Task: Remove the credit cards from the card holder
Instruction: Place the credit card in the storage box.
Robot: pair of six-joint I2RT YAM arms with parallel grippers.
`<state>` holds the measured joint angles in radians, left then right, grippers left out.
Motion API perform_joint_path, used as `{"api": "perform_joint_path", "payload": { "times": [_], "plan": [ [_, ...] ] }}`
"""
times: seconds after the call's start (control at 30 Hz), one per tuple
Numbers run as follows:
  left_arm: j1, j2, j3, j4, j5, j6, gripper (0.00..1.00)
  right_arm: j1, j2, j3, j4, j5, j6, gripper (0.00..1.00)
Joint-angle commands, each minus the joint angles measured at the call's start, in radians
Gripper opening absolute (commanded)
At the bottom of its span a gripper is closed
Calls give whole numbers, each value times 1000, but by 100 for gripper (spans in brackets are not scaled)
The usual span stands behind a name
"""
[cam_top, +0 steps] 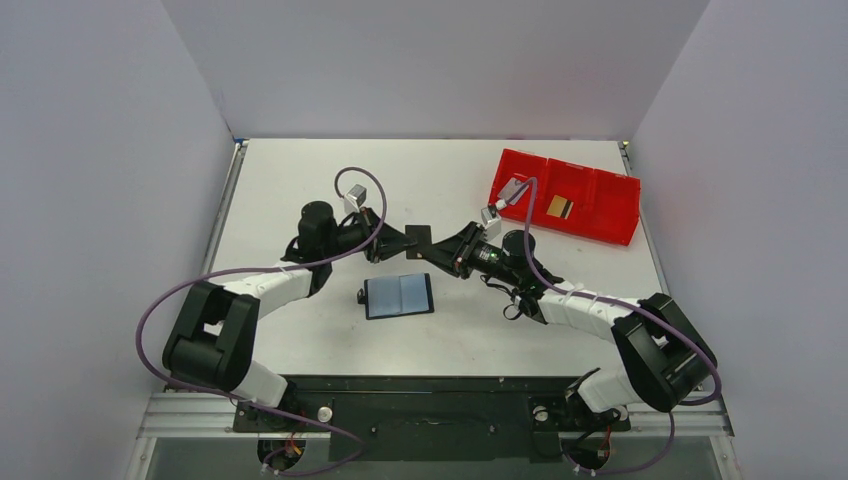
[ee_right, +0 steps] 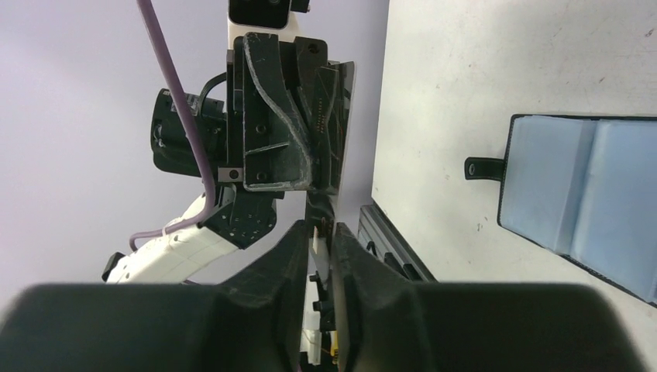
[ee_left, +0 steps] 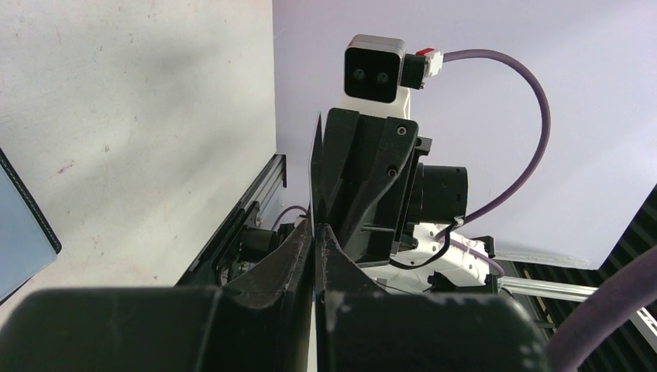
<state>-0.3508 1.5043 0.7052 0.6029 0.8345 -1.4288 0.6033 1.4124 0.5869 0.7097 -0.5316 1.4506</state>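
Above the middle of the white table (cam_top: 300, 180), a black credit card (cam_top: 419, 240) hangs in the air between the two grippers, beyond the card holder (cam_top: 399, 296). The card's line runs from one arm to the other. Both wrist cameras see it edge-on as a thin, stiff sliver. The left gripper (cam_top: 405, 238) is clamped flat on one end of it. The right gripper (cam_top: 435, 245) has its jaws narrow with the opposite edge between them. Whether its pads press the card cannot be told.

The card holder lies open and flat, its long axis across the table from left to right and slightly skewed. Its two inner panels are glossy pale blue with a centre fold, bound in a black edge. A short black strap tab (cam_top: 361, 296) sticks out toward the left arm's side.

At the far right sits a red plastic tray (cam_top: 612, 208) with three compartments. A silver-grey card (cam_top: 512, 190) rests in the leftmost one and a gold card with a dark stripe (cam_top: 560, 207) in the middle.

The tabletop is matt and lightly scuffed. Plain lavender-grey walls (cam_top: 420, 60) enclose it on three sides, and purple cables loop from each wrist.
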Motion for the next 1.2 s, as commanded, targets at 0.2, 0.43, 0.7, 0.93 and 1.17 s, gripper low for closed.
{"api": "perform_joint_path", "payload": {
  "times": [0.2,0.43,0.7,0.93,1.17],
  "plan": [
    [-4,-14,57,-119,19,114,33,3,-72,55,-171,61,-131,0],
    [-4,-89,248,-754,-216,529,41,-17,-189,106,-467,174,-291,0],
    [-2,-127,320,-996,-350,719,48,-183,-278,130,-766,268,-414,0],
    [-1,-178,324,-1083,-384,826,53,-442,-263,211,-928,301,-541,0],
    [-7,-201,311,-1107,-385,865,55,-724,-201,309,-996,331,-605,0]
  ]
}}
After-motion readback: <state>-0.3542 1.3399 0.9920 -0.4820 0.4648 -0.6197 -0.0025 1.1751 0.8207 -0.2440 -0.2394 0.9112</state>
